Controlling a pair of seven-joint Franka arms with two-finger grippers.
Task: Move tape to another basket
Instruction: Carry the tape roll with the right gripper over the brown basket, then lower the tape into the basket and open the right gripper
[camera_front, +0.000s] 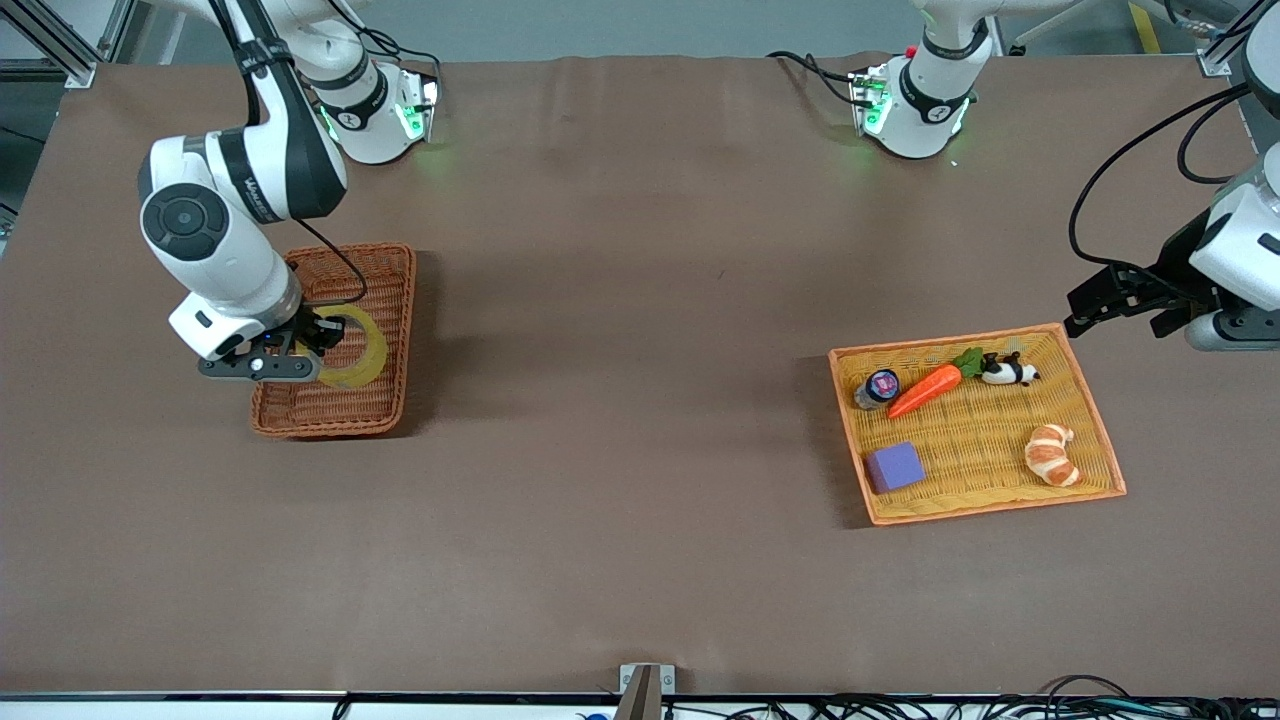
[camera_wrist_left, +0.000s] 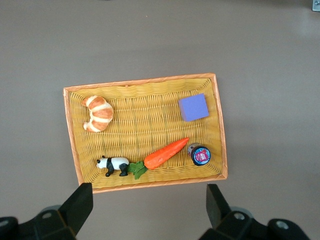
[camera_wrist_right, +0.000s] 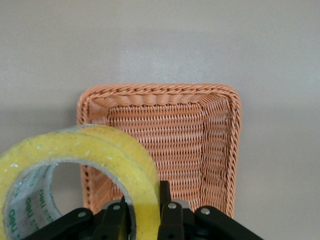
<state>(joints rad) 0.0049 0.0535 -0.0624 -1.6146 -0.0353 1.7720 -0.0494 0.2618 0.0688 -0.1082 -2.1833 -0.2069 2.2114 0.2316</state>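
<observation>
The tape (camera_front: 362, 350) is a yellowish ring with a grey core, held in the air. My right gripper (camera_front: 326, 342) is shut on its wall and holds it over the reddish-brown wicker basket (camera_front: 402, 300) at the right arm's end of the table. In the right wrist view the fingers (camera_wrist_right: 170, 210) pinch the tape's wall (camera_wrist_right: 105, 150), one inside the ring and one outside, above the basket's woven floor (camera_wrist_right: 170, 145). My left gripper (camera_front: 1085, 315) is open and empty, in the air beside the yellow tray's edge; its jaws (camera_wrist_left: 150, 202) stand wide apart over bare table.
A flat yellow-orange woven tray (camera_front: 1102, 440) lies at the left arm's end, also in the left wrist view (camera_wrist_left: 145, 82). It holds a croissant (camera_front: 1051, 454), carrot (camera_front: 926, 389), toy panda (camera_front: 1010, 371), purple block (camera_front: 893, 466) and small jar (camera_front: 878, 387).
</observation>
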